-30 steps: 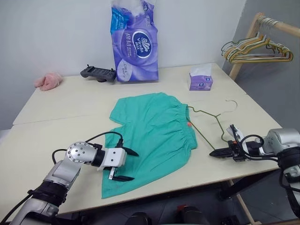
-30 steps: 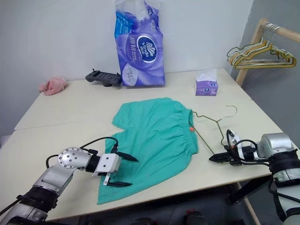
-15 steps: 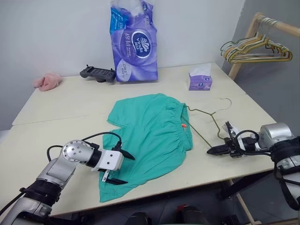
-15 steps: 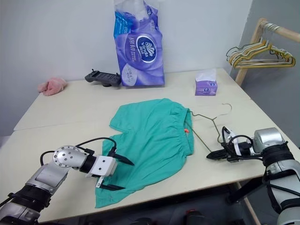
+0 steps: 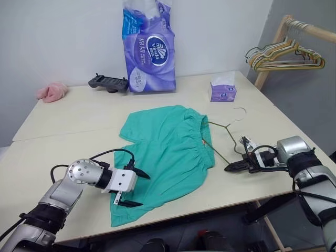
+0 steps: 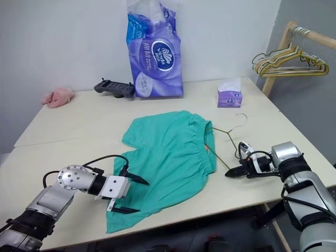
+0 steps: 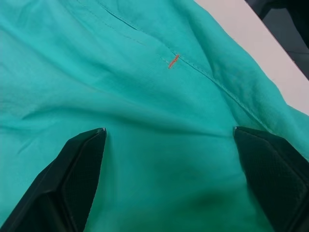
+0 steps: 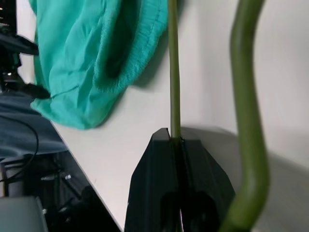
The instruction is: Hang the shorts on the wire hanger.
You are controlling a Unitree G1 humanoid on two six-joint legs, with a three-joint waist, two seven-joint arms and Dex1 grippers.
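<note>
At the near left of the bench (image 5: 63, 152), the left gripper (image 5: 135, 188) hovers over the near leg of the shorts (image 5: 168, 152), its jaws spread wide with one black finger above the fabric and the other at its near edge. The left wrist view shows both fingertips (image 7: 82, 164) parted over teal cloth, nothing between them.

The shorts lie flat in the middle of the bench, legs toward the near left, gathered waistband toward the right.

At the near right, the right gripper (image 5: 231, 167) has its jaws pinched together on the wire hanger (image 5: 223, 139), gripping the near end of the thin olive wire; the right wrist view shows the wire (image 8: 173, 72) running straight out from between the closed fingers. The hanger lies on the bench just right of the waistband, one corner touching or slipping under the fabric, which cannot be told, its small hook pointing to the far right.

Farther back on the right stands a small purple tissue box (image 5: 223, 90) with a white tissue sticking out of its top. Beyond the bench, on the far right, a bunch of hangers (image 5: 283, 56) hangs from a wooden rail (image 5: 310, 29).

Along the far edge stands a tall purple plastic pack of paper rolls (image 5: 149, 47), upright. Left of it lies a black controller (image 5: 108, 82), and at the far left a small pink cloth (image 5: 51, 91).
</note>
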